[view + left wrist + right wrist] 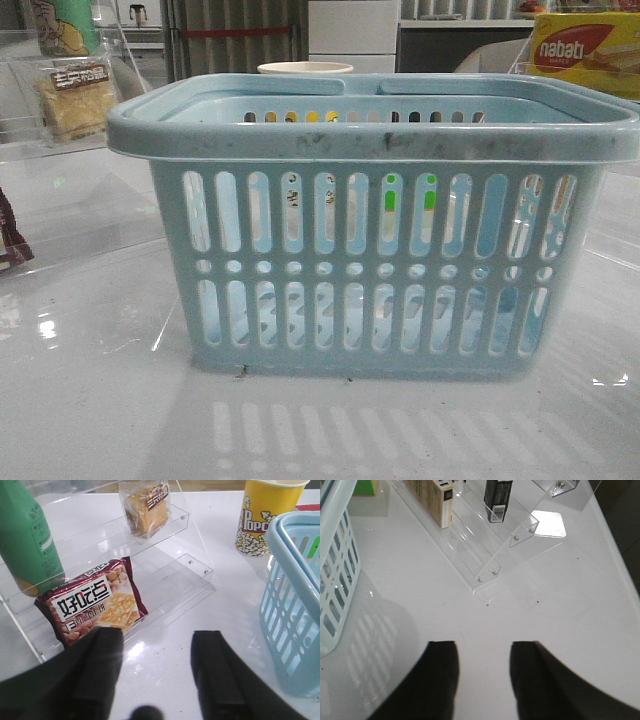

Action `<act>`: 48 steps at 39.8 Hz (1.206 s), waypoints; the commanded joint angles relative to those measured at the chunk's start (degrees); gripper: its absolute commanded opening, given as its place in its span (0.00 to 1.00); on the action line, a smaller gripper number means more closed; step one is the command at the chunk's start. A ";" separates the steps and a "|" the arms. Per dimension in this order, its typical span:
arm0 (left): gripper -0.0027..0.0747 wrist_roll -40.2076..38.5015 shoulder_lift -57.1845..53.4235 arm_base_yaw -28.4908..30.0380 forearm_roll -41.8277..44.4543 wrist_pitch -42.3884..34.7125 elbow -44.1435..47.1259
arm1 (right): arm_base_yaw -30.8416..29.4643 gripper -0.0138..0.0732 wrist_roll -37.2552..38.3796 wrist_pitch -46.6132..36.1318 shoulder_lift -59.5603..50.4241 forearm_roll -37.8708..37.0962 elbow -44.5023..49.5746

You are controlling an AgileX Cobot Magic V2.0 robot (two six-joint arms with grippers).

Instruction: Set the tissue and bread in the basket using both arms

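Task status: not started. The basket (380, 300) stands mid-bench; neither item shows through its slots. The bread (146, 509) rests on an upper step of the clear acrylic shelf (190, 575), at 11 o'clock from the left hand (157, 667). The tissue (498, 499) stands on the right-side shelf, at 12 o'clock from the right hand (484, 672). Both hands: fingers apart, holding nothing. Remaining: both grasps, both placements.

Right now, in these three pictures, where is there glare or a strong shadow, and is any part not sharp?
Front view: the glossy white table mirrors the light blue slotted plastic basket, and small glare spots sit on its left side. Left wrist view: glare lies between the fingers of the left end effector, which look blurred. Right wrist view: the basket's slot shadow falls on the table, and a bright patch shines under the clear acrylic shelf.
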 commanded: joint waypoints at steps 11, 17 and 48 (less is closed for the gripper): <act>0.69 -0.51 0.48 -0.07 -0.73 -4.22 -1.67 | -1.88 0.86 1.47 -0.33 6.70 -5.43 -5.40; 0.69 -0.51 0.48 -0.07 -0.73 -4.22 -1.67 | -4.58 0.86 1.47 0.59 14.81 -5.38 -12.08; 0.69 -0.51 0.48 -0.07 -0.73 -4.22 -1.67 | -9.06 0.86 -7.16 6.42 57.61 9.98 -50.28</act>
